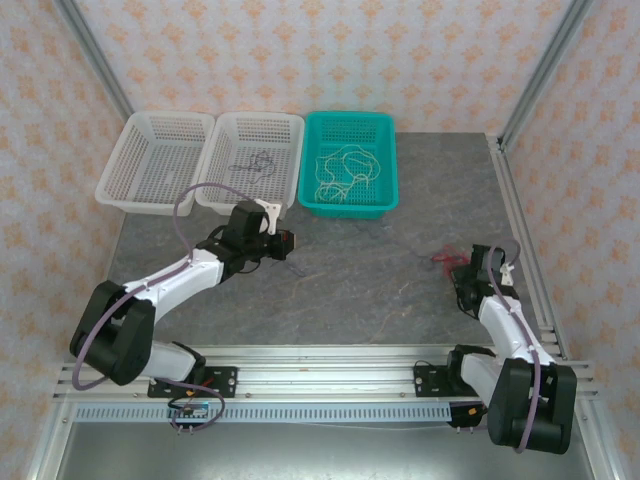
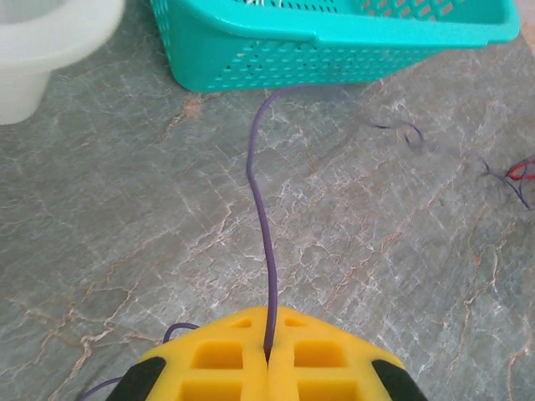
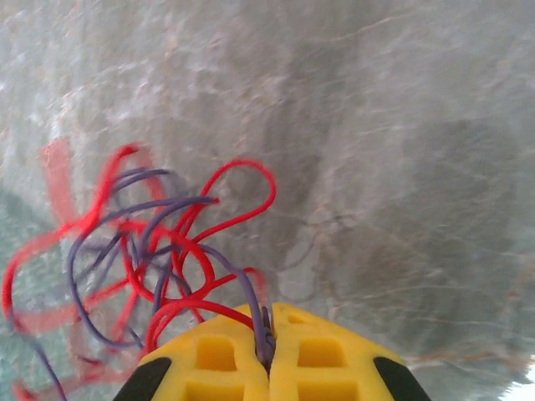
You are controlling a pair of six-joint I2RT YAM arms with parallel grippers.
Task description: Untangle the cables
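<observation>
Nearby, teal basket holding cream cable, grey tabletop.

left gripper: I see my yellow fingers at the near edge, pressed together, with a cable pinched in the seam between them
dark purple cable: leaves the jaws and runs away from me across the table, bending right at the foot of the teal basket; a loop of it also pokes out left of the fingers
teal basket: far side, standing on the table, perforated wall facing me
white basket: far left corner, apart from the teal one
red cable: a short bit at the right edge, mixed with thin purple strands that curl over the table
table: grey veined stone
</observation>
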